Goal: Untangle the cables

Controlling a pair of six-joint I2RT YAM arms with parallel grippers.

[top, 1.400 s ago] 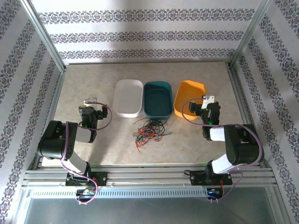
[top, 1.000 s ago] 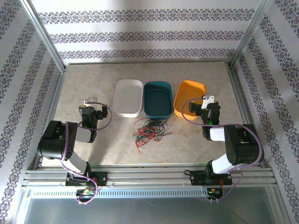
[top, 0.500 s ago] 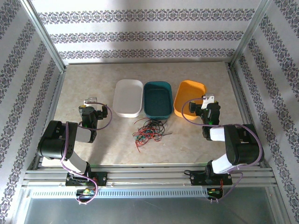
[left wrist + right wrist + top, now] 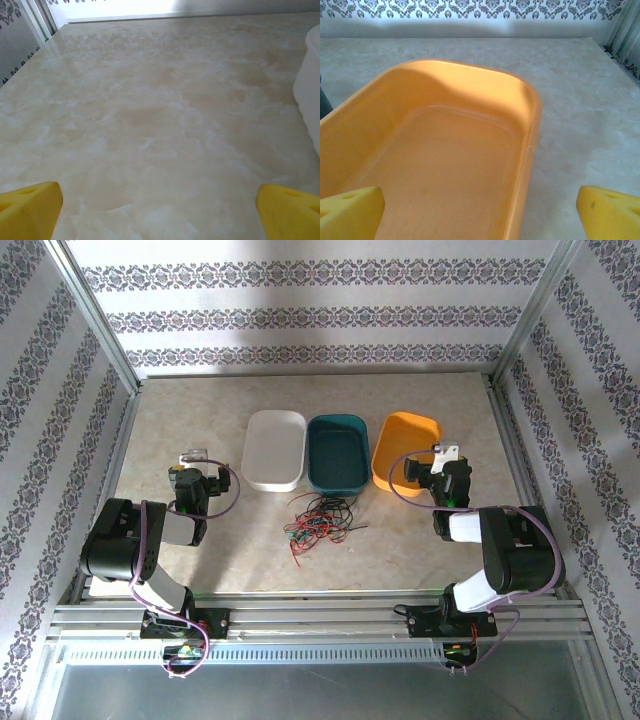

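Observation:
The cables (image 4: 318, 521) lie as one tangled heap of thin red, green and black wires on the table, just in front of the teal bin. My left gripper (image 4: 193, 462) rests well to the left of the heap, my right gripper (image 4: 443, 460) to its right by the orange bin. In the left wrist view the left gripper (image 4: 160, 212) is open, its yellow fingertips (image 4: 30, 207) wide apart over bare table. In the right wrist view the right gripper (image 4: 480, 212) is open too, with nothing between its fingertips (image 4: 610, 210), hovering at the near end of the orange bin (image 4: 532, 125).
Three empty bins stand in a row behind the heap: white (image 4: 274, 450), teal (image 4: 337, 453) and orange (image 4: 405, 451). The white bin's wall (image 4: 310, 85) edges the left wrist view. Metal frame rails border the marble-patterned table (image 4: 400, 540).

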